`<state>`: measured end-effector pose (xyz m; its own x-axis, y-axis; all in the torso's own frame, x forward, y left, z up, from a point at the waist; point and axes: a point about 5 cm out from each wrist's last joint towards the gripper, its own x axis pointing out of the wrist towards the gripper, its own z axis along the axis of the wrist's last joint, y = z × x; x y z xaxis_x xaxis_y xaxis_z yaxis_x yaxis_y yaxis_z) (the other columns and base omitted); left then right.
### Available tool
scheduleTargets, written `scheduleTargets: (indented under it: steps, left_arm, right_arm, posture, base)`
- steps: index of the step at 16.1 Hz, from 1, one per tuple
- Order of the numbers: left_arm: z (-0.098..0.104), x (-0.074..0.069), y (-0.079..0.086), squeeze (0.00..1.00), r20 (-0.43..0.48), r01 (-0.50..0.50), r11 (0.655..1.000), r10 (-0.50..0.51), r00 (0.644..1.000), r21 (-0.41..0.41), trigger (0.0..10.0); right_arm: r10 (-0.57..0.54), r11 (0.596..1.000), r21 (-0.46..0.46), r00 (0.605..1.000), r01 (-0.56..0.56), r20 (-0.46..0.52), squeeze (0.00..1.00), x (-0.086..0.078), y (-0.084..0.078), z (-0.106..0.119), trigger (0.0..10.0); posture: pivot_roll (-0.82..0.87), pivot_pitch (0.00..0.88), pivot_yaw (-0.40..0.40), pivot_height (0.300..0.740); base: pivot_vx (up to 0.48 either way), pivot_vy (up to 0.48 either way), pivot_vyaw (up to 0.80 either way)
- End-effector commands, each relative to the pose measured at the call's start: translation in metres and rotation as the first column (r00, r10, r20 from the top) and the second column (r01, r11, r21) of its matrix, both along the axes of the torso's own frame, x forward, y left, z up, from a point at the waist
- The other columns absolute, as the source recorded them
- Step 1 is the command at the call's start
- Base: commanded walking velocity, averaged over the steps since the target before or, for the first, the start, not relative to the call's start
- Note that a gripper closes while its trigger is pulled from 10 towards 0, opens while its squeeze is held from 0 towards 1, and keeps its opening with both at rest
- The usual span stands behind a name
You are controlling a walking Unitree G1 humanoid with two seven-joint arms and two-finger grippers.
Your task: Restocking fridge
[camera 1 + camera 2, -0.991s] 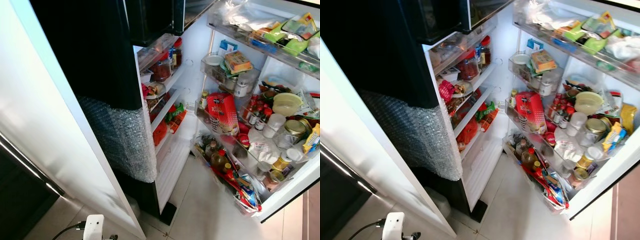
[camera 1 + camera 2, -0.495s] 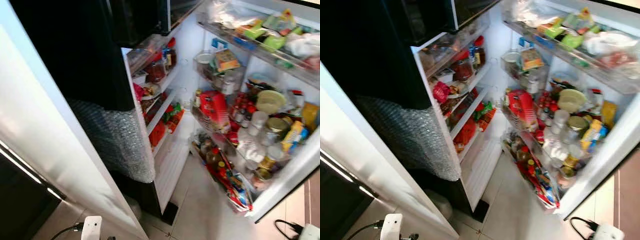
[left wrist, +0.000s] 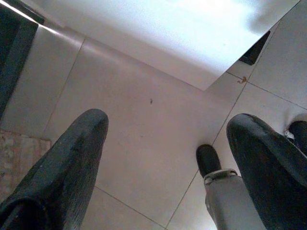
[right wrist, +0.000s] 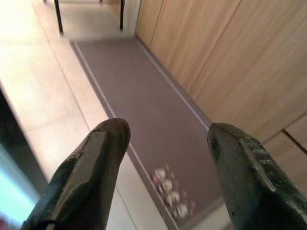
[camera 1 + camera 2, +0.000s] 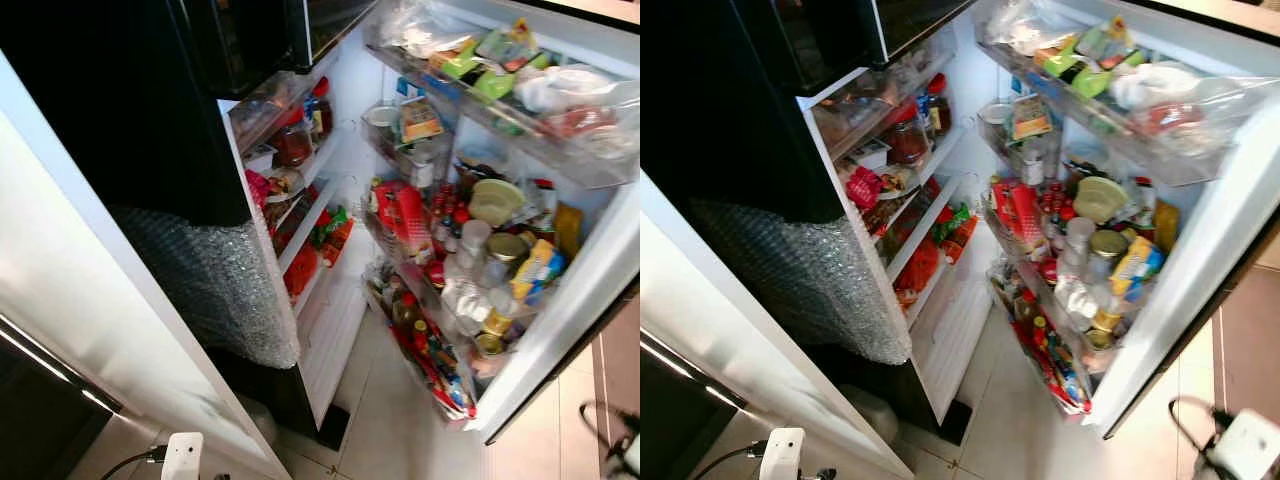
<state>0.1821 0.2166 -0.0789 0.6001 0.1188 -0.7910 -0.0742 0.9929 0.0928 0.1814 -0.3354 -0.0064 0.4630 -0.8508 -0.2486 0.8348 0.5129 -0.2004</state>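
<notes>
Both grippers hang spread wide, left gripper over floor tiles, right gripper over a mat, beside the open fridge door (shelves crammed with jars, bottles).

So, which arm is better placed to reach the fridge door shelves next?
Probably the right. The door shelves lie on the robot's right. Both arms are moving: the left end effector over floor tiles, the right end effector over a mat. Both are open and empty.

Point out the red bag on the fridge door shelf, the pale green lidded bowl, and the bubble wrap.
red bag (image 5: 405, 212), left eye view, its front face
pale green bowl (image 5: 496, 200), left eye view, its lid
bubble wrap (image 5: 215, 280), left eye view, its middle
</notes>
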Motion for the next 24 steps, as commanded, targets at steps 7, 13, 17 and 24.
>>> scheduleTargets:
  steps: [7, 13, 17, 24]
  left_arm:
    - [-0.003, -0.008, 0.007, 0.00, -0.043, -0.001, 1.000, 0.002, 0.999, 0.020, 10.0]
    - [-0.003, -0.007, 0.006, 0.00, -0.041, 0.001, 1.000, 0.000, 0.999, 0.017, 10.0]
    - [-0.003, -0.006, 0.002, 0.00, -0.031, 0.010, 1.000, -0.009, 0.999, 0.013, 10.0]
    - [-0.002, -0.004, 0.001, 0.00, -0.023, 0.018, 1.000, -0.018, 1.000, 0.009, 10.0]
  right_arm:
    - [0.112, 0.985, -0.140, 0.990, -0.101, 0.080, 0.00, 0.028, 0.001, 0.028, 10.0]
    - [0.266, 0.952, -0.199, 0.951, -0.233, 0.156, 0.00, 0.051, 0.011, 0.048, 10.0]
    - [0.471, 0.880, -0.188, 0.851, -0.436, 0.233, 0.00, 0.069, 0.034, 0.056, 10.0]
    - [0.708, 0.703, -0.208, 0.641, -0.680, 0.298, 0.00, 0.087, 0.062, 0.071, 10.0]
  posture:
    - [-0.20, 0.000, 0.110, 0.740]
    - [-0.20, 0.000, 0.110, 0.740]
    - [-0.20, 0.000, 0.109, 0.740]
    - [-0.20, 0.000, 0.104, 0.740]
  base:
    - [0.000, 0.000, 0.00]
    - [0.000, 0.000, 0.00]
    - [0.000, 0.000, 0.00]
    - [0.000, 0.000, 0.00]
